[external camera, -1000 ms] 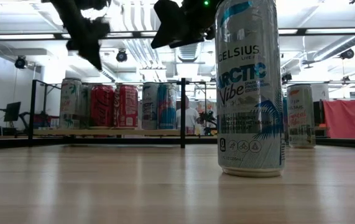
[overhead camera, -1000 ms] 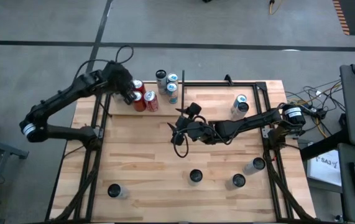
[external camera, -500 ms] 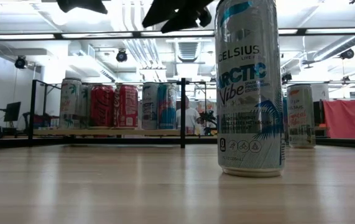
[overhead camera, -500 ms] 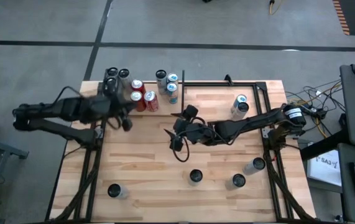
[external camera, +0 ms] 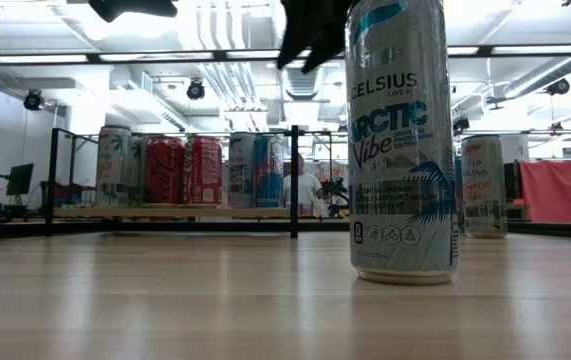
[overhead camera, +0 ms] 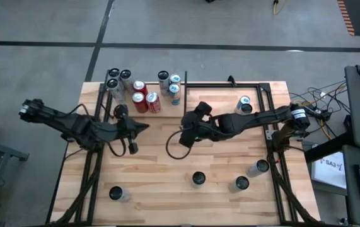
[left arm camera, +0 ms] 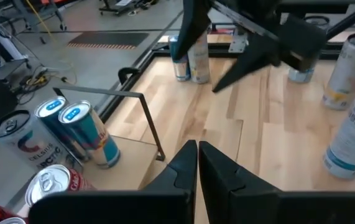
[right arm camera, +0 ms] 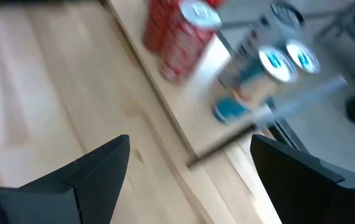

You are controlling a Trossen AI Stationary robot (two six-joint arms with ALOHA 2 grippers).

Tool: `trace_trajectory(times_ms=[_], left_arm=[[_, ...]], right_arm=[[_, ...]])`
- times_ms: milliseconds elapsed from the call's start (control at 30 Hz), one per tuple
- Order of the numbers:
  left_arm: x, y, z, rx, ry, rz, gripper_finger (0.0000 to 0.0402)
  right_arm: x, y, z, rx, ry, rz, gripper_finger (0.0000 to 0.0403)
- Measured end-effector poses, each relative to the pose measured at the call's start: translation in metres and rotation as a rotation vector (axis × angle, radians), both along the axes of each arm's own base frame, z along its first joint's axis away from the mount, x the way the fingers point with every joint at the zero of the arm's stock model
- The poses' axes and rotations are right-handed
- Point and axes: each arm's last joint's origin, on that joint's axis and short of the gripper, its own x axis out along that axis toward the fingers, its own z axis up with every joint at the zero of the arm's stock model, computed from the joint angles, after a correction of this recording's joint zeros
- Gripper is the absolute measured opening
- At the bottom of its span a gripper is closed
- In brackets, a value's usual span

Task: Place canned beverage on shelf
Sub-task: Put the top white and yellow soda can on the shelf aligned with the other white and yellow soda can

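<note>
The shelf [overhead camera: 167, 107], a pale plywood panel with black rods, lies at the table's far left. Several cans stand on it, among them red ones [overhead camera: 145, 101] and blue-topped ones [left arm camera: 81, 132]. More cans stand on the table: one near the front middle [overhead camera: 197, 179], which shows large in the low view [external camera: 402, 140], and a pair at the far right [overhead camera: 243, 105]. My left gripper [overhead camera: 143, 127] [left arm camera: 197, 163] is shut and holds nothing, hovering just near of the shelf. My right gripper [overhead camera: 185, 133] [right arm camera: 189, 162] hangs open above the table's middle, pointing toward the shelf cans.
Other cans stand near the front right [overhead camera: 241, 183] [overhead camera: 259, 167] and front left [overhead camera: 116, 193]. A bare black metal frame [overhead camera: 230, 85] edges the far right of the table. Bare wood lies between the two grippers and the front cans.
My left gripper has swung away from the red cans on the shelf, toward the table's near edge and middle, and the arm now stretches in from the left. The cans stay standing on the shelf. My right gripper has risen a little and tipped toward level.
</note>
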Motion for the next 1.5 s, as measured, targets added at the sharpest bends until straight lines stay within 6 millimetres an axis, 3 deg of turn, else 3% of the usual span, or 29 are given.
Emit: trace_trajectory(times_ms=[300, 667, 933, 1233, 1500], left_arm=[[0.014, -0.005, 0.000, 0.004, -0.010, -0.003, 0.0000], [0.047, -0.017, -0.018, -0.036, -0.018, 0.012, 0.0000], [0.060, -0.022, -0.031, -0.025, 0.023, 0.012, 0.0000], [0.058, -0.021, -0.028, -0.025, 0.012, 0.010, 0.0000], [0.051, -0.019, -0.020, 0.034, 0.007, -0.020, 0.0000]], right_arm=[[-0.030, -0.024, 0.014, 0.051, 0.255, -0.165, 0.0325], [-0.046, -0.026, 0.013, 0.080, 0.399, -0.206, 0.0325], [-0.067, -0.026, 0.010, 0.115, 0.552, -0.312, 0.0325], [-0.085, -0.029, 0.019, 0.203, 0.517, -0.340, 0.0325], [-0.118, -0.028, 0.023, 0.377, 0.452, -0.384, 0.0325]])
